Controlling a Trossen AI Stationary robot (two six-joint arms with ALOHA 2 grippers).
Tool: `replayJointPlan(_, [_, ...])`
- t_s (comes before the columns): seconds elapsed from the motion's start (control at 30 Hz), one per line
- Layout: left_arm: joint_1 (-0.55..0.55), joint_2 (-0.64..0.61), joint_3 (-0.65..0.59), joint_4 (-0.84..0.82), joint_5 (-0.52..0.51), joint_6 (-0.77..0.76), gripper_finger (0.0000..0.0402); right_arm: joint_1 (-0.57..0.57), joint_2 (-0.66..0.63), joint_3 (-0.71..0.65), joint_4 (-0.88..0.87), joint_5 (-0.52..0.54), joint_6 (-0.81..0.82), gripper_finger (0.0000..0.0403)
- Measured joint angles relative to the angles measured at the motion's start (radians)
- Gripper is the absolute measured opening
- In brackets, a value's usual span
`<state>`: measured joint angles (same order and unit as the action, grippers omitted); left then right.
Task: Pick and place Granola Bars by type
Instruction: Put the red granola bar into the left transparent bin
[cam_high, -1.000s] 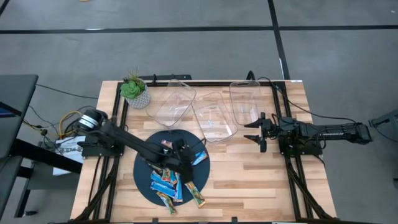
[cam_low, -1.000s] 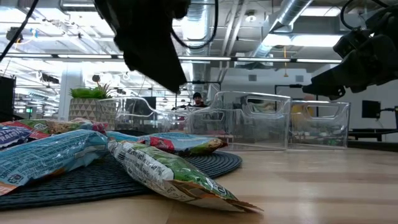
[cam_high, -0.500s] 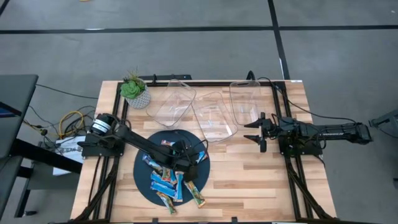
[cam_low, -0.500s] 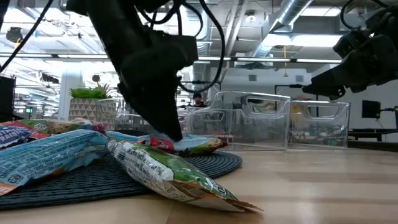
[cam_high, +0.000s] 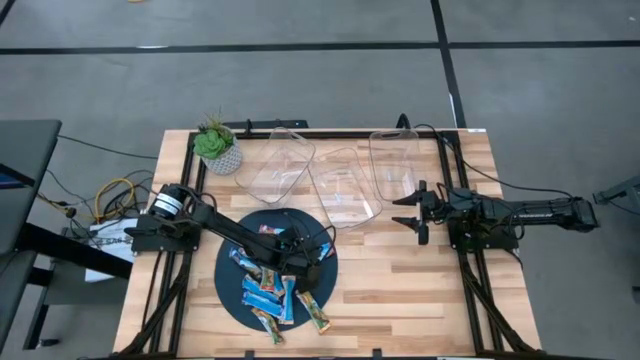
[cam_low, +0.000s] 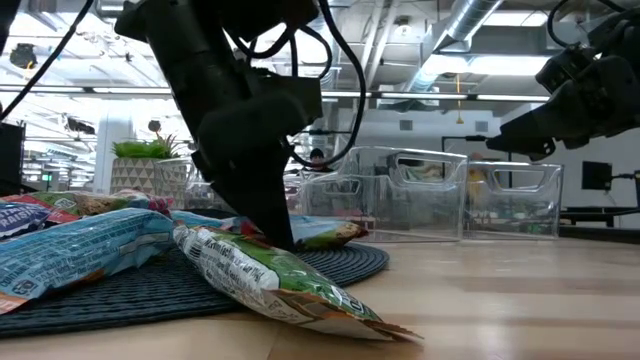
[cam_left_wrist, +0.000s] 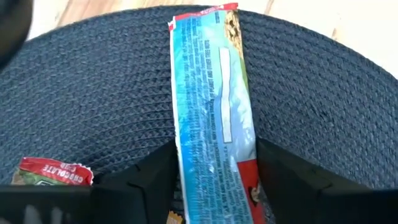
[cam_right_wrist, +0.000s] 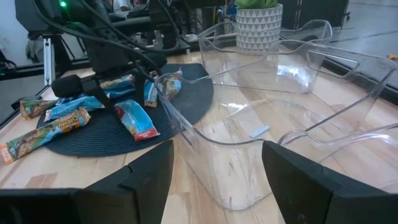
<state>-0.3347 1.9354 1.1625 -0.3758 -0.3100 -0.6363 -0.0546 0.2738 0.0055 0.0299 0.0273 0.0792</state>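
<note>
Several granola bars lie in a heap on the near part of the dark round mat, blue, green and brown. One blue bar with red ends lies flat by itself on the mat's right part. My left gripper is down at this bar, open, with one finger beside each long edge. In the low view its finger reaches down to the mat. My right gripper hangs open above the table's right half, pointing at the clear bins. My left gripper comes at the blue bar from above, fingers pointing down, one finger at each long edge near the bar's red end, so across the bar. The bar lies flat on the mat. Whether the fingers touch the wrapper I cannot tell.
Three clear plastic bins stand side by side on the far half of the table. A potted plant is at the far left corner. Bare wood lies between the mat and the right arm.
My left gripper has come down from above the mat until its fingers stand at the mat on either side of the blue bar. The bars have stayed where they were.
</note>
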Motion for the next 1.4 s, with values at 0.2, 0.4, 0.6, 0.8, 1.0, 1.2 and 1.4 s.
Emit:
replayJointPlan(0.2, [0.0, 0.0, 0.0, 0.0, -0.002, 0.008, 0.0125, 0.0, 0.0, 0.0, 0.0, 0.0, 0.0, 0.024])
replayJointPlan(0.4, [-0.002, 0.0, 0.0, 0.008, -0.016, 0.018, 0.0077, 0.0, 0.0, 0.0, 0.0, 0.0, 0.0, 0.024])
replayJointPlan(0.6, [-0.02, 0.0, -0.001, 0.06, -0.014, 0.079, 0.0058, 0.0, 0.0, 0.0, 0.0, -0.001, 0.0, 0.024])
replayJointPlan(0.8, [-0.04, -0.006, -0.001, 0.171, -0.006, 0.145, 0.0058, 0.0, 0.0, 0.0, 0.0, -0.001, 0.0, 0.024])
replayJointPlan(1.0, [-0.051, -0.037, -0.002, 0.331, 0.019, 0.227, 0.0057, 0.0, 0.0, 0.0, 0.0, -0.001, 0.0, 0.024])
replayJointPlan(1.2, [-0.045, -0.092, -0.001, 0.516, 0.009, 0.347, 0.0058, 0.0, 0.0, 0.0, 0.0, -0.001, 0.0, 0.024])
replayJointPlan(1.4, [-0.018, -0.149, -0.001, 0.685, 0.005, 0.542, 0.0059, 0.0, 0.0, 0.0, -0.001, -0.001, 0.0, 0.024])
